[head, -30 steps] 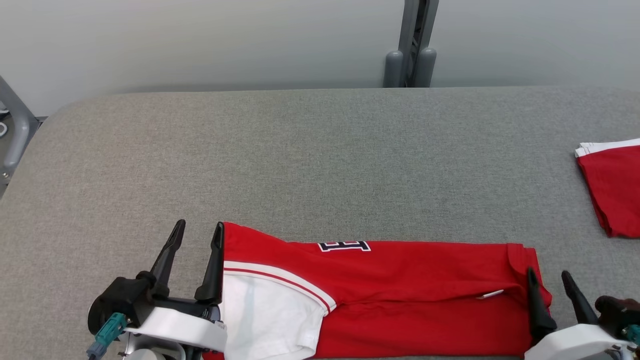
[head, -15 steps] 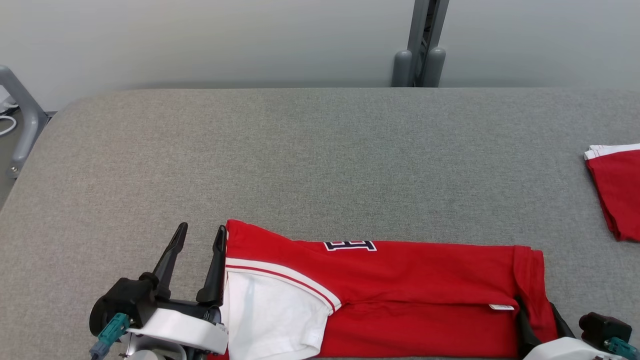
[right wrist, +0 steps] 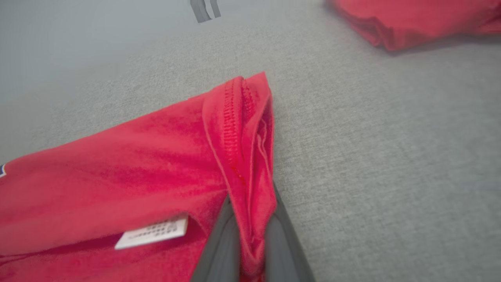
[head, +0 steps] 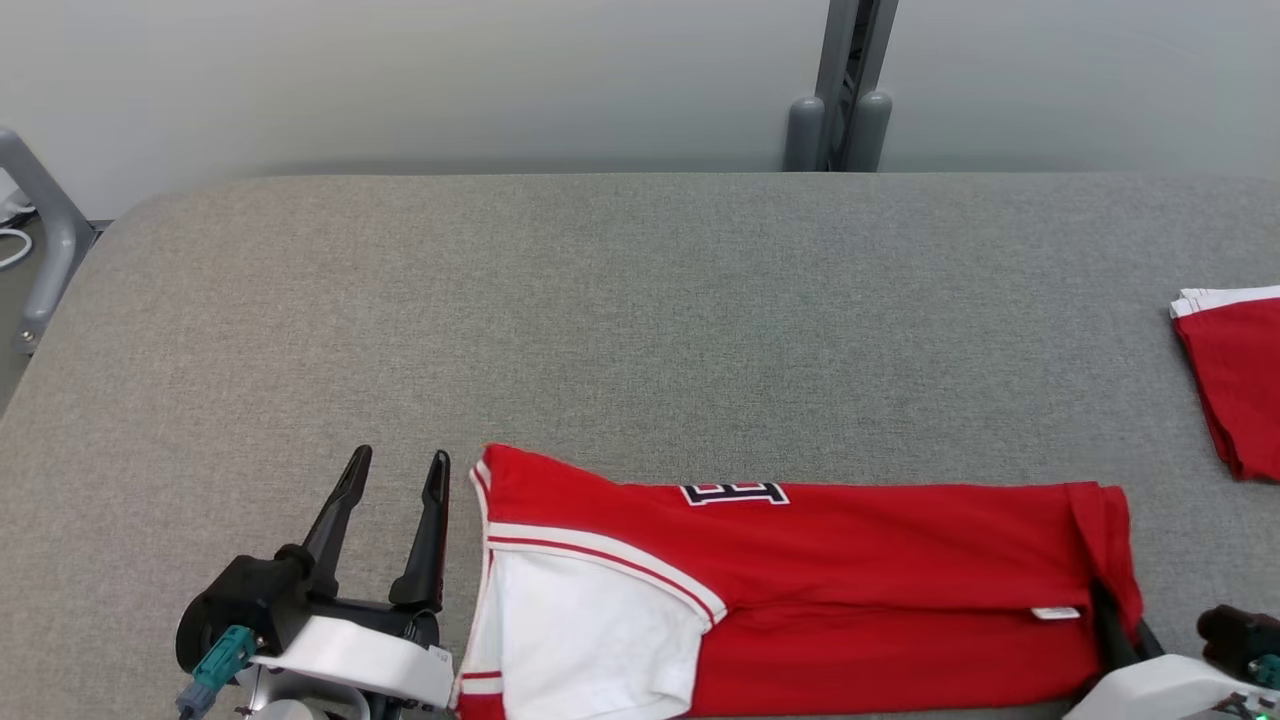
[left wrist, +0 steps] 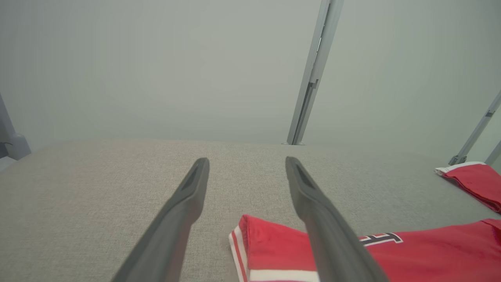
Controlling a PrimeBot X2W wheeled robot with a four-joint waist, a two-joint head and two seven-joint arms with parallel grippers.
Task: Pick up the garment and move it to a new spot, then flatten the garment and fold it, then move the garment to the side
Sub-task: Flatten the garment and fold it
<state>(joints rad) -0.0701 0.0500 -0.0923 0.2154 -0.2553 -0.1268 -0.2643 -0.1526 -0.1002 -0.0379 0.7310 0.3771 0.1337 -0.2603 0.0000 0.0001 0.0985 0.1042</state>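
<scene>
The garment (head: 850, 560) is a red shirt with a white panel and navy lettering, folded into a long strip near the front edge of the grey table (head: 640, 300). Its right hem (right wrist: 242, 129) is bunched between the fingers of my right gripper (head: 1120, 628), which is shut on it; a white tag (right wrist: 152, 233) shows just left of those fingers. My left gripper (head: 399, 456) stands open a little left of the shirt's left end, touching nothing. From the left wrist, that gripper (left wrist: 246, 160) has the garment (left wrist: 430, 250) to its lower right.
A second folded red garment (head: 1235, 380) lies at the table's right edge. A grey post (head: 840, 90) rises behind the table's far edge, and a grey metal frame (head: 40, 240) stands off the left end.
My right gripper has closed on the right hem and drawn it rightward; the whole garment slid right, away from the left gripper's finger. The left gripper stayed put and open.
</scene>
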